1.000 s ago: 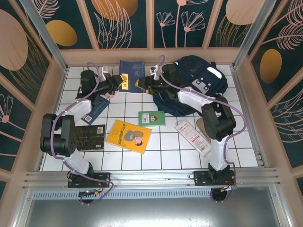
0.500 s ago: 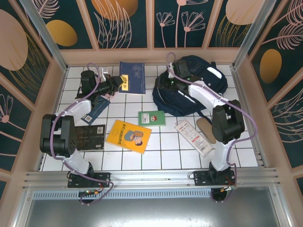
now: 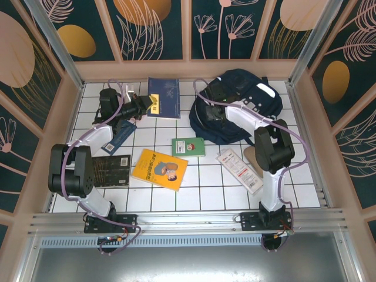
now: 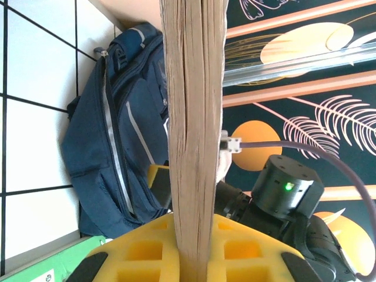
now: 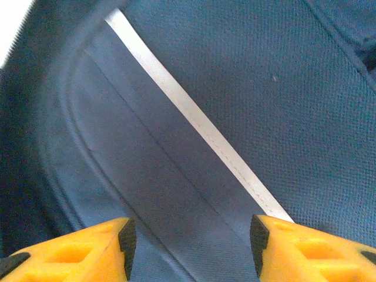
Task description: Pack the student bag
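Now that the right arm has swung away from the book, status: large dark navy fabric student bag (image 3: 267,103) lies at the far right of the white tiled table (image 3: 205,188). Navy rectangular paperback book (image 3: 165,97) is far centre, with the left gripper (image 4: 192,244) clamped on its page edge. Right gripper (image 5: 191,241) hovers just over the bag fabric, fingers spread, empty. Probably opening the bag next so the book can go in.

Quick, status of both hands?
Left hand: closed, holding the blue book.
Right hand: open, empty, at the student bag.
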Robot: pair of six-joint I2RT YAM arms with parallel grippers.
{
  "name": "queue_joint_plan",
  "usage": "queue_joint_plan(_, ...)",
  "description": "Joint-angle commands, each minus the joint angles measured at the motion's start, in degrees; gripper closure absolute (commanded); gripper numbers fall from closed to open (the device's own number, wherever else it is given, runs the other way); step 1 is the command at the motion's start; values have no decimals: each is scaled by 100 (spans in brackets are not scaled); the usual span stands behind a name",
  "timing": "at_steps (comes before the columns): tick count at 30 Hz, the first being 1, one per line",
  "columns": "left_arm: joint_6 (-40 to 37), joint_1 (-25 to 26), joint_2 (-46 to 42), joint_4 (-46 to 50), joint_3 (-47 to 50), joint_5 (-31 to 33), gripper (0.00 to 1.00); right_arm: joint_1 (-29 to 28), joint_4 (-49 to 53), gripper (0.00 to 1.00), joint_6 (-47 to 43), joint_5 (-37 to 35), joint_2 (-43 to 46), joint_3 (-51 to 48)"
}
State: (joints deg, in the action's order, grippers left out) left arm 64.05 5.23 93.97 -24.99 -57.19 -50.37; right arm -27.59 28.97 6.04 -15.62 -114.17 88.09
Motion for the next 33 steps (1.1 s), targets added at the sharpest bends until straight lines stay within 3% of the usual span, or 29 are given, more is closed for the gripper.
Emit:
queue_joint_plan(1, -163, -22, -230, -102, 70, -73, 100, -9, 225, 42, -322, -392, -250, -139)
queue_joint_plan(7, -321, -22, -247, 77, 36, -113, 100, 34, 30, 35, -398, -425, -450, -391)
queue_joint_plan(14, -476, -22, -326, 223, 48, -116, 100, 69, -151, 37, -488, -366, -239, -559)
queue_joint_plan(23, -558, -22, -279, 314, -42, -153, 100, 224, -92, 100, -570, -401, -447, -406)
queue_joint_plan(33, -641, -22, -261, 342, -8, -130, 100, 105, 63, 100, -465, -46, 50, 293)
